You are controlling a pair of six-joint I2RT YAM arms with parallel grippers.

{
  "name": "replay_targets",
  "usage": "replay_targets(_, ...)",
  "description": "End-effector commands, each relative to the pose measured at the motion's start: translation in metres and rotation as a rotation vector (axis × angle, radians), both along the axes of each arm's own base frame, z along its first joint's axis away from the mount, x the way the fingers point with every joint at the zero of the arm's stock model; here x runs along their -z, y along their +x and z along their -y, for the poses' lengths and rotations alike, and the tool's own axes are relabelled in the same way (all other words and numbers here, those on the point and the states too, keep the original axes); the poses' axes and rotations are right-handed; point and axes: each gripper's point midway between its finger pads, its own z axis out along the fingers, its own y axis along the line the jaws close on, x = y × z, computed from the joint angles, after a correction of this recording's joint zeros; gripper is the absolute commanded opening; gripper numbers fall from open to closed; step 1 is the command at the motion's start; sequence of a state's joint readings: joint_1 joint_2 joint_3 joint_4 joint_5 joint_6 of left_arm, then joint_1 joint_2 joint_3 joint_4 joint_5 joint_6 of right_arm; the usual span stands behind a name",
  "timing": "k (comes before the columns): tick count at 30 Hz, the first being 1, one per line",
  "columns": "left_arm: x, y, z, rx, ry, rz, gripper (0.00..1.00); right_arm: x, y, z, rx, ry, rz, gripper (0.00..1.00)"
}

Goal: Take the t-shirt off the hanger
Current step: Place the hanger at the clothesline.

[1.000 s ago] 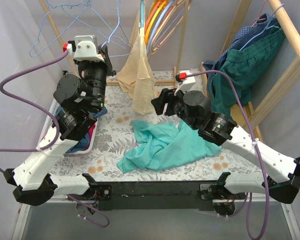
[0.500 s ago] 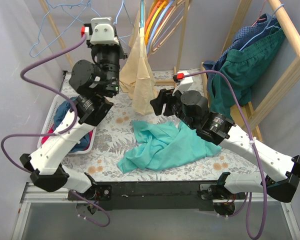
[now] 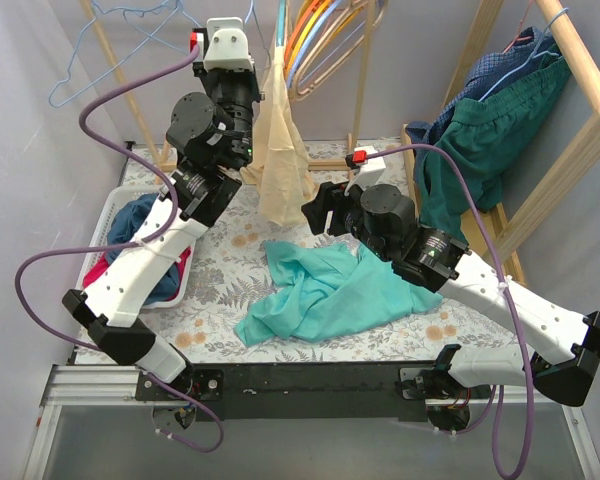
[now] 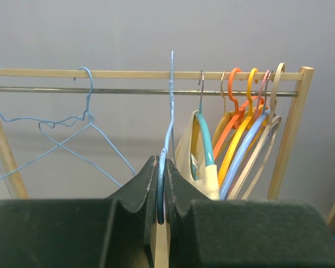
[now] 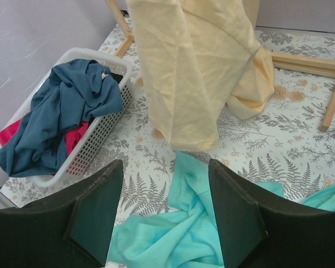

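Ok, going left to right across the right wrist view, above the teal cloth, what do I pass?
basket → yellow t-shirt → rack frame

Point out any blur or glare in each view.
Left wrist: the left hand looms soft in the foreground, the rail beyond is sharp. Right wrist: the right hand is slightly soft, the yellow t-shirt crisp. Top external: evenly lit, no glare.
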State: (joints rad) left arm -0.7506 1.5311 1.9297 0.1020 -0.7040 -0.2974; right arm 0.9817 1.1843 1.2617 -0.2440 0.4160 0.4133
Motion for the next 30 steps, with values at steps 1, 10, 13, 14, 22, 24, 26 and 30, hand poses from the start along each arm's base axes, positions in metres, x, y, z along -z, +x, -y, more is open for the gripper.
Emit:
replay_targets(1,-0.023,-0.012,-0.013,0.019,-0.046,0.05,0.0,-0.017,0.0,0.004,0.004,0.032,0.04,0.7)
replay_targets(10,-0.032,-0.026,-0.027,0.009,-0.057,0.085,0.0,-0.008,0.003,-0.005,-0.012,0.022,0.025,0.7)
replay_targets(13,-0.031,-0.02,-0.024,0.005,-0.047,0.086,0.0,-0.006,0.003,-0.008,-0.017,0.018,0.019,0.7)
replay_targets(14,-0.034,-0.018,-0.025,0.002,-0.049,0.09,0.0,-0.006,0.003,-0.008,-0.019,0.018,0.018,0.7)
replay_targets(22,-0.014,0.023,-0.019,0.014,-0.048,0.025,0.0,-0.005,0.003,-0.008,-0.017,0.015,0.015,0.7)
replay_targets(24,-0.001,0.028,-0.018,0.015,-0.037,-0.002,0.0,-0.005,0.002,-0.006,-0.015,0.014,0.014,0.7)
replay_targets(26,0.004,0.026,-0.021,0.019,-0.051,-0.009,0.0,-0.003,0.002,-0.006,-0.015,0.011,0.013,0.7)
replay_targets(30,0.02,0.019,-0.026,0.041,-0.072,-0.045,0.0,-0.003,0.002,-0.005,-0.01,0.005,0.012,0.7)
